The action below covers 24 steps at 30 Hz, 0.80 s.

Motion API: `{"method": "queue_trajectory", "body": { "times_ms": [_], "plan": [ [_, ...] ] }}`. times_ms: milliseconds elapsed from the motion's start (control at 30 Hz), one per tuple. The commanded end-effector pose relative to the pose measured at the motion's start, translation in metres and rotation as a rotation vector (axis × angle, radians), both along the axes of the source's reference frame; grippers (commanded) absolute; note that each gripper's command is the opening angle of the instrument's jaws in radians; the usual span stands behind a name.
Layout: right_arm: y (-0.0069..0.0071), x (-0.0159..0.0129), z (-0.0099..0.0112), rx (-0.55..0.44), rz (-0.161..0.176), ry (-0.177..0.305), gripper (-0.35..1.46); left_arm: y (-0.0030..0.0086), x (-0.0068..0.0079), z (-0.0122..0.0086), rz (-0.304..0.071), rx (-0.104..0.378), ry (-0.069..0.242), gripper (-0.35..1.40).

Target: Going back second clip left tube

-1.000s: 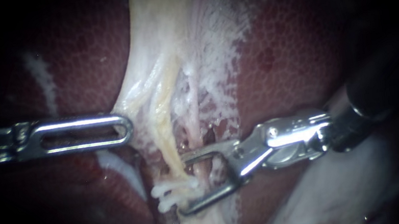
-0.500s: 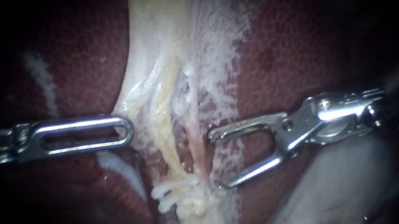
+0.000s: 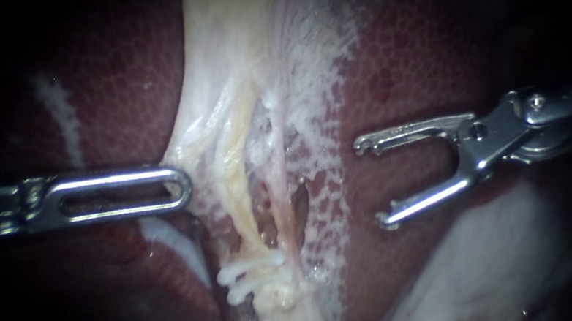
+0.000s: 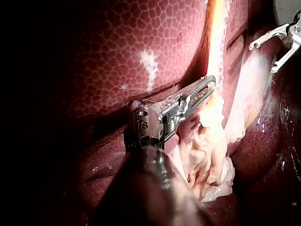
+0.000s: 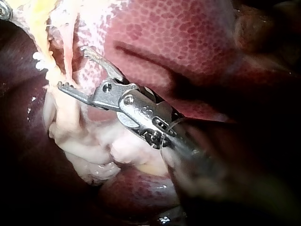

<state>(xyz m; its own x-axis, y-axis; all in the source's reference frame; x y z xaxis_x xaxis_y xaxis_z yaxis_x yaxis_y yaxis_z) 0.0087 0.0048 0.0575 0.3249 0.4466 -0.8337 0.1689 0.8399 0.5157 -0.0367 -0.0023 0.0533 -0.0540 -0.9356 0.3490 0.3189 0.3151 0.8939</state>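
White clips (image 3: 250,279) (two, as far as I can make out) sit across the left tube (image 3: 243,214) low in the endoscope view. The right instrument (image 3: 370,185) stands well apart over the liver (image 3: 421,69), claw open and empty, so I judge little but clearing away remains. In the left wrist view the left instrument (image 4: 209,87) has its claw closed on pale tissue (image 4: 211,136) with the gripped edge hidden, and in the right wrist view the clips are barely discernible.

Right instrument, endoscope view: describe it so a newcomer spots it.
A pale band of tissue runs down the middle of the dark red liver. The right instrument enters from the right and stops short of that band, over the liver. Its jaws gape wide and empty; the left instrument's are shut on the band's opposite edge.
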Motion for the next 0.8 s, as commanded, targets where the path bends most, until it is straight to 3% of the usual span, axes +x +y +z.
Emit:
{"method": "queue_trajectory", "body": {
  "times_ms": [33, 233, 800],
  "plan": [
    [-0.0001, 0.0001, 0.0, 0.0, 0.0, 0.0, 0.6, 0.0, 0.0, 0.0, 0.0, 0.0, 0.0, -0.35],
    [-0.0001, 0.0001, 0.0, -0.005, 0.0, 0.004, 0.6, -0.0001, -0.0004, 0.0004, -0.002, -0.002, 0.002, -0.35],
    [-0.0004, 0.0005, 0.0001, -0.008, 0.004, 0.001, 0.6, -0.0013, -0.0033, 0.0034, 0.011, -0.009, 0.001, -0.35]
  ]
}}
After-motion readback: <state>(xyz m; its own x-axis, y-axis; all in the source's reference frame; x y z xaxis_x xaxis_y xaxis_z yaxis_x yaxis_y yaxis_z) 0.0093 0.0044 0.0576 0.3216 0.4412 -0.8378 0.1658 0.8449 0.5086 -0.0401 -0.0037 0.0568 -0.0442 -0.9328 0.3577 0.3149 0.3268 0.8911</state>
